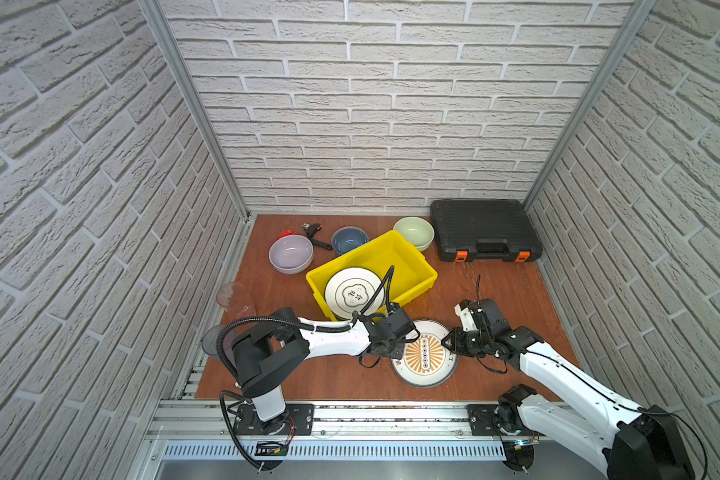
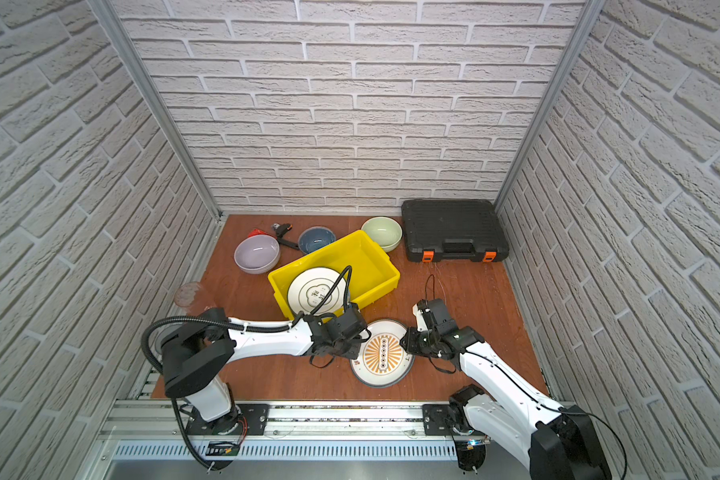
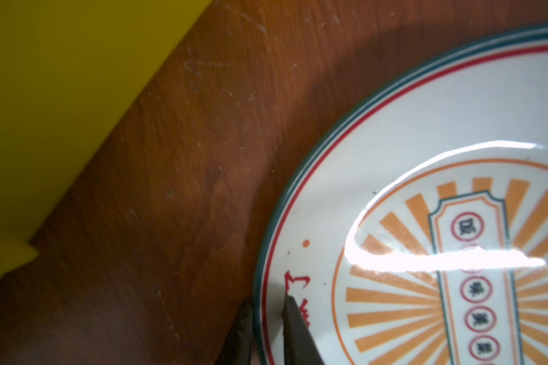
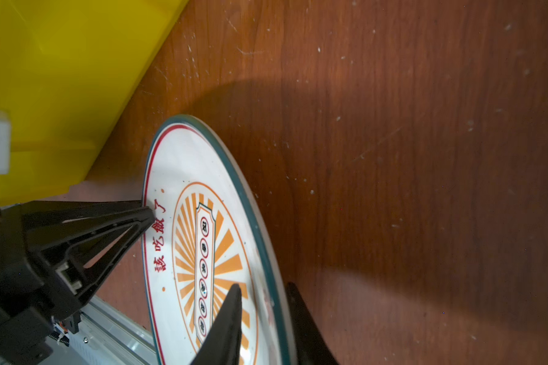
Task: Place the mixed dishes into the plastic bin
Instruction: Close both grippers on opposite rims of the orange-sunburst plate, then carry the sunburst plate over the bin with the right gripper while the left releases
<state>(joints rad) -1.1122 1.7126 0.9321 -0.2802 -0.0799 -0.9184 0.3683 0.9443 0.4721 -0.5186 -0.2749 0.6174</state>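
Observation:
A white printed plate (image 1: 425,353) (image 2: 383,353) with an orange sunburst hangs tilted just above the brown table, in front of the yellow plastic bin (image 1: 404,266) (image 2: 371,266). My left gripper (image 1: 400,348) (image 3: 266,300) is shut on its left rim. My right gripper (image 1: 449,343) (image 4: 263,286) is closing on the opposite rim, one finger on the face and one underneath. A second white printed plate (image 1: 352,291) leans inside the bin. Lilac (image 1: 290,252), dark-blue (image 1: 349,239) and pale-green (image 1: 414,230) bowls stand behind the bin. Two tumblers (image 1: 233,297) (image 1: 213,340) stand at the left edge.
A black case with orange latches (image 1: 483,228) fills the back right corner. A red-and-black wrench (image 1: 314,232) lies at the back between the lilac and dark-blue bowls. Brick-pattern walls close in three sides, and a metal rail (image 1: 391,415) runs along the front.

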